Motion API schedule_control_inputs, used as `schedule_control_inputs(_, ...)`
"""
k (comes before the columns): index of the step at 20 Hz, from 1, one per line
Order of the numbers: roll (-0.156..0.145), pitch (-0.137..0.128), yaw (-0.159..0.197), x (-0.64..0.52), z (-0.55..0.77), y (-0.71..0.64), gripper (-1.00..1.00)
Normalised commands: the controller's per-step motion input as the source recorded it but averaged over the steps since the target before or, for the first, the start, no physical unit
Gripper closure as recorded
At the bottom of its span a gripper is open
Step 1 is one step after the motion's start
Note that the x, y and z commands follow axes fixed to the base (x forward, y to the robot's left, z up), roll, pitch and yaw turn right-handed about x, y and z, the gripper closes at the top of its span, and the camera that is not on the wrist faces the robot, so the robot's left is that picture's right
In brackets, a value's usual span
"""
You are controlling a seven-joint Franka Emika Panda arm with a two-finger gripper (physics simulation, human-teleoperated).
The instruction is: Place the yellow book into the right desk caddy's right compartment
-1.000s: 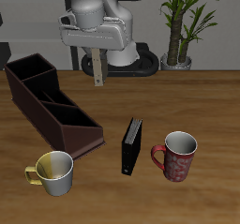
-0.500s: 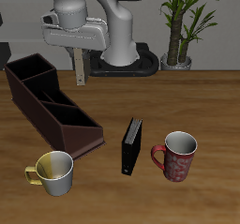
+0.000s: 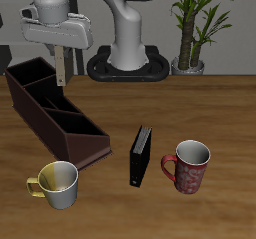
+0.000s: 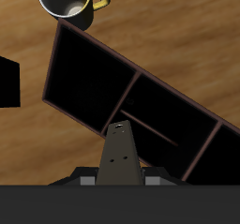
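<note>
My gripper [image 3: 60, 51] is shut on the yellow book [image 3: 61, 71], a thin tan book that hangs upright below the fingers. It hovers above the far end of the right desk caddy [image 3: 52, 133], a long dark reddish-brown box with inner dividers. In the wrist view the book [image 4: 120, 157] shows edge-on above the caddy's open compartments, near a divider [image 4: 127, 98]. The book is apart from the caddy, not touching it.
A black book [image 3: 141, 155] stands upright beside the caddy's near end. A yellow mug [image 3: 58, 183] sits near the table's front edge, and a red mug [image 3: 190, 166] stands to the right of the black book. A potted plant [image 3: 195, 28] stands at the back.
My gripper has carried the yellow book sideways from over the table to the right of the caddy to above its far end. Nothing else has moved.
</note>
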Motion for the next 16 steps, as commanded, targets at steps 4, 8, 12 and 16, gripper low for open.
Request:
schedule_control_inputs(4,-0.094,-0.027,-0.047,-0.21,0.06,-0.37,1.0)
schedule_control_inputs(8,-0.11,-0.026,-0.098,-0.3,0.04,-0.31,1.0)
schedule_control_inputs(12,-0.052,-0.007,-0.066,-0.19,-0.02,-0.11,1.0)
schedule_control_inputs(16,-0.022,-0.034,-0.055,-0.31,0.02,-0.11,1.0)
